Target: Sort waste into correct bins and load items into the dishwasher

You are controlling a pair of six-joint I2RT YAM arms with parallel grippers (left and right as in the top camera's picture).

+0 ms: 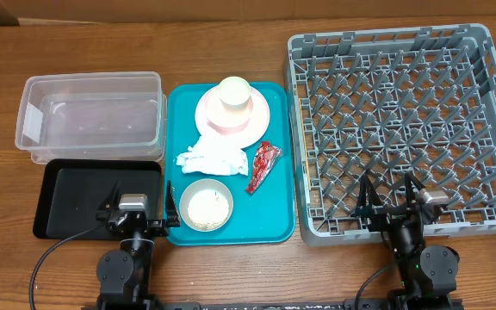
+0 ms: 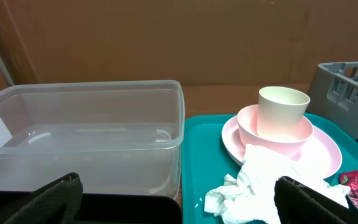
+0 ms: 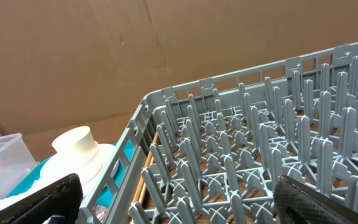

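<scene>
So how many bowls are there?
2. The pink bowl sits on the plate at the back of the teal tray, a cup inside it; the whitish-grey bowl of rice sits at the front. None seems hidden.

A brown wooden table with long streaked grain (image 1: 231, 275) fills the overhead view, the grain running from 9 to 3 o'clock. A flat tan cardboard backdrop (image 1: 188, 7) lines its 12 o'clock edge. In the wrist views the backdrop stands as a plain wall behind the table. A thin crease (image 3: 157, 37) climbs it toward 12 o'clock. The light is soft and even, with weak shadows.
</scene>
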